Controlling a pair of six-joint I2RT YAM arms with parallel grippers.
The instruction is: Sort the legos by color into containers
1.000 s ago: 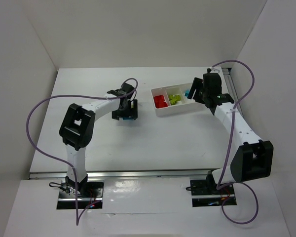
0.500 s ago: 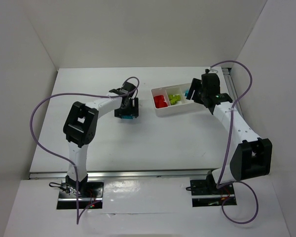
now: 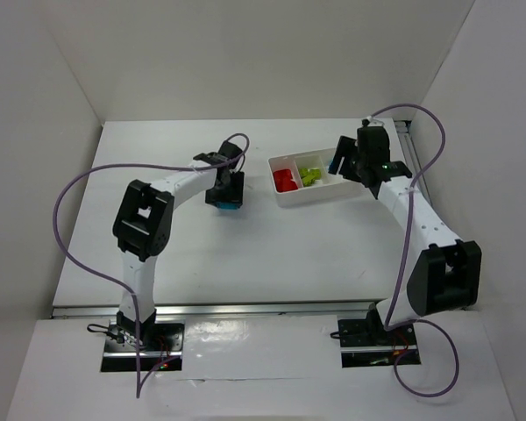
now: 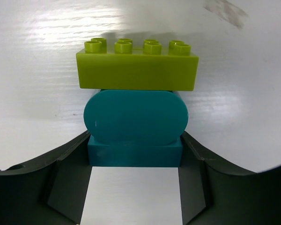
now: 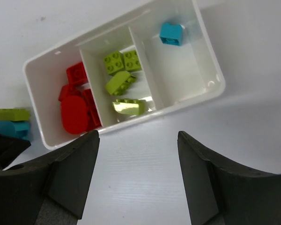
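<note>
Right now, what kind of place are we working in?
Probably a lab robot cell: a white table boxed in by white walls, left arm and right arm mounted at its near edge, and a tray of toy bricks.

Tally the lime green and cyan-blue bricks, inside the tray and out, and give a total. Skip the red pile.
Lime green bricks: 5 (4 in the tray, 1 outside)
Cyan-blue bricks: 2 (1 in the tray, 1 outside)
Total: 7
</note>
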